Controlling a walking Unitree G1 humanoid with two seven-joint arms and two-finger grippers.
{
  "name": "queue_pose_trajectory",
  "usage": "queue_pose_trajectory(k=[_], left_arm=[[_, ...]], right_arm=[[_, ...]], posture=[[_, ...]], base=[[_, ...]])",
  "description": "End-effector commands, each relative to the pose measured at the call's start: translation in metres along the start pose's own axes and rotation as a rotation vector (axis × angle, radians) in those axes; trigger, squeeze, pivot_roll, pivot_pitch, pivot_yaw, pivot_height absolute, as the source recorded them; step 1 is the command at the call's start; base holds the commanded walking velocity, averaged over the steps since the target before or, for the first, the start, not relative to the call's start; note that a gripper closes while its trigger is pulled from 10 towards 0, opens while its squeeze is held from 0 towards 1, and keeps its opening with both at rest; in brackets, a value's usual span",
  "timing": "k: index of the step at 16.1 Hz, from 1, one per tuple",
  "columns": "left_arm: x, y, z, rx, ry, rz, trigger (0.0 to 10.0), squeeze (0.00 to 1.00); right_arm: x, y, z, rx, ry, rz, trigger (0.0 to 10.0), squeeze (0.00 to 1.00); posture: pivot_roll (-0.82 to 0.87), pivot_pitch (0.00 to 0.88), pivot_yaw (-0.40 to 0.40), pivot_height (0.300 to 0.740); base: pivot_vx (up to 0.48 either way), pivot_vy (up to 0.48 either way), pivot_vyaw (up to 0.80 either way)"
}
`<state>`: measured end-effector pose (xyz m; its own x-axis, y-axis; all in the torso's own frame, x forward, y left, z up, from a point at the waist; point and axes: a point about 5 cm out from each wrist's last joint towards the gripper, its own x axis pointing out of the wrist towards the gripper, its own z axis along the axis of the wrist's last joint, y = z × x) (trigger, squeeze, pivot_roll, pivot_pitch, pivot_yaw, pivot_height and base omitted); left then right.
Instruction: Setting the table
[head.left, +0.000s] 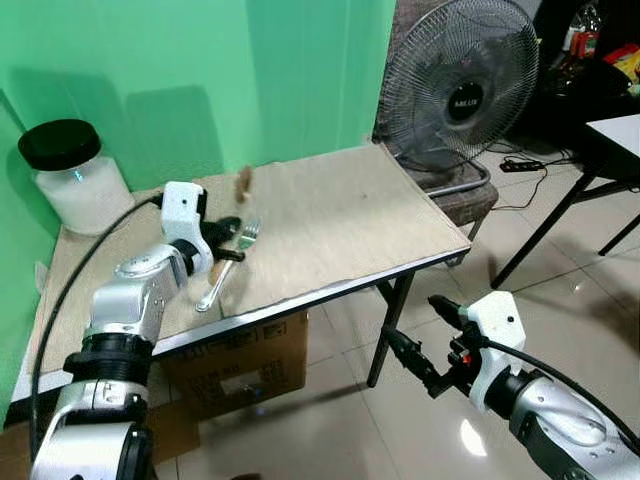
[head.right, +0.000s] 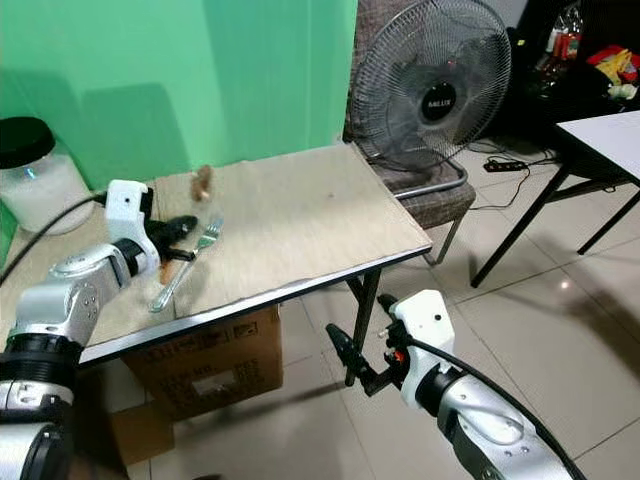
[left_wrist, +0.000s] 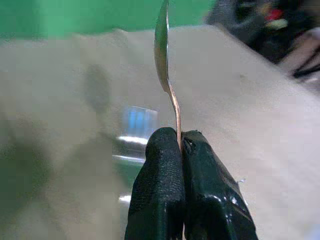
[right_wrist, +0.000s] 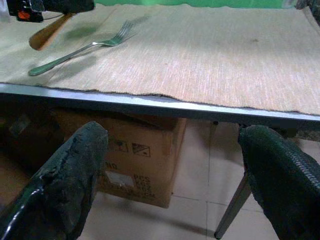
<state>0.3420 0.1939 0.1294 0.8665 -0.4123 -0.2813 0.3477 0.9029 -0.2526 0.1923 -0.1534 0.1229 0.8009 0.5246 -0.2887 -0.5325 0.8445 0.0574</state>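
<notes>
The left gripper (left_wrist: 181, 150) is clenched on the thin handle of a spoon (left_wrist: 162, 45), its two black fingers (left_wrist: 160, 200) pressed together with the metal stem between their tips. The spoon stands edge-on to the wrist camera, its long axis running straight out from the fingertips and its bowl at the far end, away from the gripper. In the head views this gripper (head.left: 232, 236) hangs over the left part of the worktop (head.left: 340, 220), and a blurred brownish shape just beyond it looks like the spoon's far end, though the blur hides its outline.

Right beside the gripper a fork (head.left: 228, 264) lies flat on the worktop's tan mat. Its long axis runs diagonally: tines toward the green wall and slightly to the right, handle end toward the near-left edge.

The right gripper (head.left: 424, 338) is released and holds nothing, its fingers spread wide, low in front of the worktop's near edge over the tiled floor (head.left: 400, 430).

A jar (head.left: 72, 176) with a black lid stands at the worktop's far-left corner. A cardboard box (head.left: 240, 365) sits under the worktop, and a floor fan (head.left: 462, 90) stands beyond its right end.
</notes>
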Motion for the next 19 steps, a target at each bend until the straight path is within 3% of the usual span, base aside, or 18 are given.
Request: queue_pose_trajectory(k=[1,3,4,6,7,8,9,10,11,16,18,19], left_arm=[[0.002,-0.019,0.004,-0.053,-0.018,-0.122,0.0,0.0],[0.009,-0.037,-0.009,0.007,0.036,-0.187,0.0,0.0],[0.014,-0.04,-0.015,-0.017,0.05,-0.19,1.8,0.0],[0.025,-0.048,-0.028,-0.074,0.087,-0.198,2.2,0.0],[0.032,-0.049,-0.037,-0.093,0.126,-0.161,7.4,0.0],[0.033,-0.047,-0.038,-0.087,0.133,-0.129,10.0,0.0],[0.036,-0.041,-0.038,-0.128,0.127,-0.083,10.0,0.0],[0.037,-0.04,-0.038,-0.139,0.127,-0.086,10.0,0.18],[0.039,-0.037,-0.039,-0.142,0.13,-0.07,10.0,1.0],[0.042,-0.025,-0.039,-0.09,0.155,-0.012,10.0,1.0],[0.039,-0.016,-0.044,0.019,0.188,0.044,10.0,1.0],[0.039,-0.01,-0.039,0.112,0.176,0.084,10.0,1.0]], right_arm=[[-0.001,-0.001,0.0,-0.006,-0.002,-0.004,10.0,0.0],[-0.001,-0.001,0.0,-0.009,-0.001,-0.005,10.0,0.0],[-0.001,-0.002,0.0,-0.01,0.0,-0.005,10.0,0.0],[-0.001,-0.002,0.0,-0.013,0.003,-0.005,10.0,0.0],[-0.001,-0.002,0.0,-0.02,0.006,-0.004,10.0,0.0],[-0.001,-0.002,0.0,-0.022,0.007,-0.004,10.0,0.0],[-0.003,-0.003,0.001,-0.026,0.007,-0.004,10.0,0.0],[-0.003,-0.003,0.001,-0.028,0.008,-0.004,10.0,0.0],[-0.004,-0.004,0.002,-0.033,0.011,-0.002,10.0,0.0],[-0.005,-0.004,0.003,-0.042,0.016,0.007,10.0,0.0],[-0.005,-0.004,0.003,-0.044,0.016,0.008,10.0,0.0],[-0.005,-0.003,0.003,-0.043,0.014,0.011,10.0,0.0]], posture=[[-0.05,0.0,0.002,0.74],[-0.05,0.0,0.001,0.74],[-0.05,0.0,0.0,0.74],[-0.05,0.0,-0.002,0.74],[-0.06,0.0,-0.003,0.74],[-0.06,0.0,-0.003,0.74],[-0.07,0.0,-0.003,0.74],[-0.07,0.0,-0.005,0.74],[-0.07,0.0,-0.008,0.74],[-0.08,0.0,-0.012,0.74],[-0.08,0.0,-0.014,0.74],[-0.08,0.0,-0.015,0.74]], base=[[0.0,0.0,0.0],[0.0,0.0,0.0],[0.0,0.0,0.0],[0.0,0.0,0.0],[0.0,0.0,0.0],[0.0,0.0,0.0],[0.0,0.0,0.0],[0.0,0.0,0.0],[0.0,0.0,0.0],[0.0,0.0,0.0],[0.0,0.0,0.0],[0.0,0.0,0.0]])
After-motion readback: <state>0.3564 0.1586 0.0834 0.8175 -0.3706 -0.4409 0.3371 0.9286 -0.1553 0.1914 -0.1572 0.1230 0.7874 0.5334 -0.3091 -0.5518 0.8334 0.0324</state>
